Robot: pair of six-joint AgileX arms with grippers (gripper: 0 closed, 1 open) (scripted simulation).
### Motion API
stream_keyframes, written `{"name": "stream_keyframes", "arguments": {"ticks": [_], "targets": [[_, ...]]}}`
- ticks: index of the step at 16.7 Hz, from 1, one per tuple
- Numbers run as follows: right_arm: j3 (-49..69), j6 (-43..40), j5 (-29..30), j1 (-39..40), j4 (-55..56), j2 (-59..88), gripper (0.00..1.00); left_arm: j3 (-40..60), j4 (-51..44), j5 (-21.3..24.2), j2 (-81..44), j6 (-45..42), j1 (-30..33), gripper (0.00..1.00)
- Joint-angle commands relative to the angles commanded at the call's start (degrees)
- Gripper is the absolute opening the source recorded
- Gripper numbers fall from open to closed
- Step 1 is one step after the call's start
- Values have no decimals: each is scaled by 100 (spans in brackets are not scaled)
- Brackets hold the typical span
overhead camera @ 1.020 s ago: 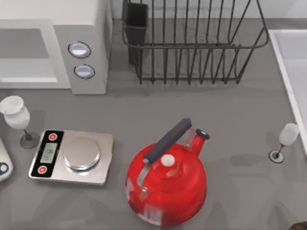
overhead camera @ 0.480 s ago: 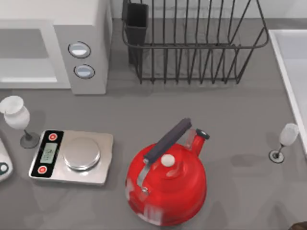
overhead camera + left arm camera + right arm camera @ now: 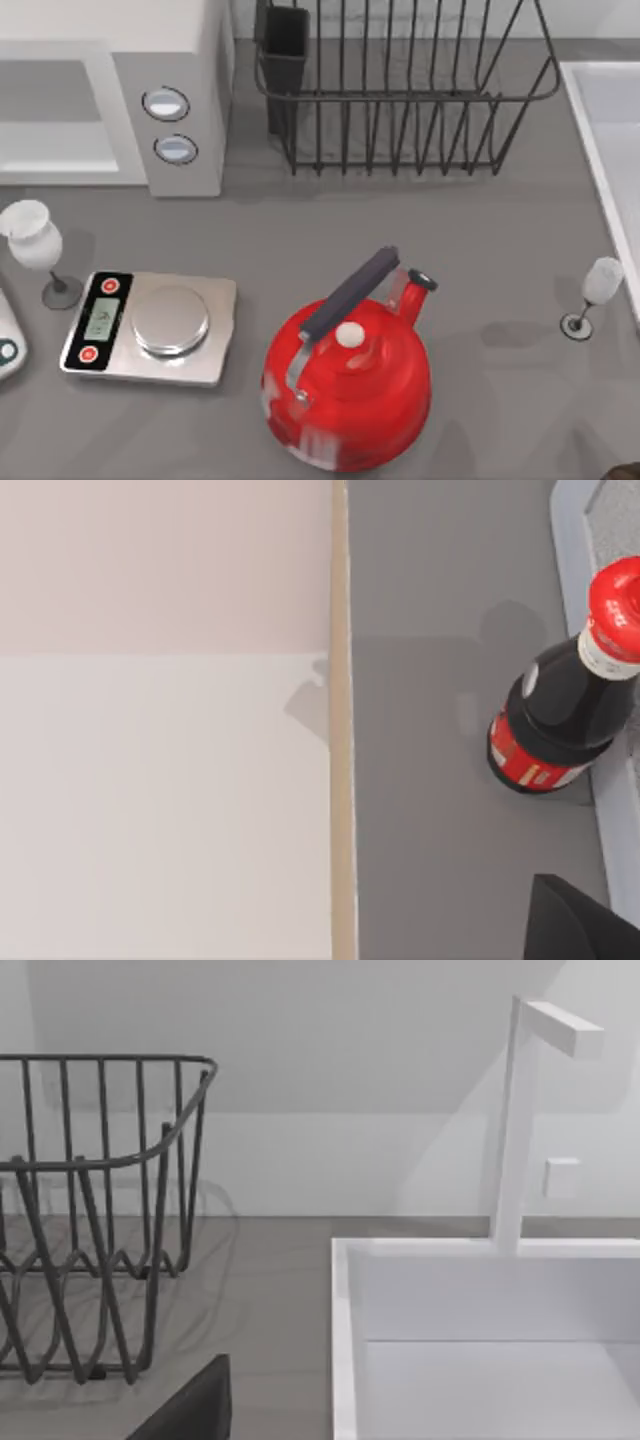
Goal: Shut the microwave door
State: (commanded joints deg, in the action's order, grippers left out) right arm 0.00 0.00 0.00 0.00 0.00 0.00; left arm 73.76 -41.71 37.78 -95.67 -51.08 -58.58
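While one microwave (image 3: 110, 95) gapes, two wineglasses (image 3: 35, 250)

The microwave (image 3: 110, 90) sits at the worktop's (image 3: 480, 230) back left, dish rack (image 3: 400, 90) to its right, scales (image 3: 150, 327) in front, kettle (image 3: 348, 385) right of those

I see a dark piece of my left gripper (image 3: 580, 925) at the edge of the left wrist view. A dark piece of my right gripper (image 3: 190, 1410) sits low in the right wrist view.
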Motion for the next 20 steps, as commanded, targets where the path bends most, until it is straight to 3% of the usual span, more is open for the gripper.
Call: {"name": "stream_keyframes", "arguments": {"ticks": [6, 14, 20], "targets": [[0, 0, 0, 0, 0, 0, 100, -88, 102, 7, -8, 18, 37, 0], [0, 0, 0, 0, 0, 0, 100, -1349, 2054, 13, -645, -24, -9, 0], [0, 0, 0, 0, 0, 0, 100, -1529, 2251, 19, -663, -26, -48, 0]]}}
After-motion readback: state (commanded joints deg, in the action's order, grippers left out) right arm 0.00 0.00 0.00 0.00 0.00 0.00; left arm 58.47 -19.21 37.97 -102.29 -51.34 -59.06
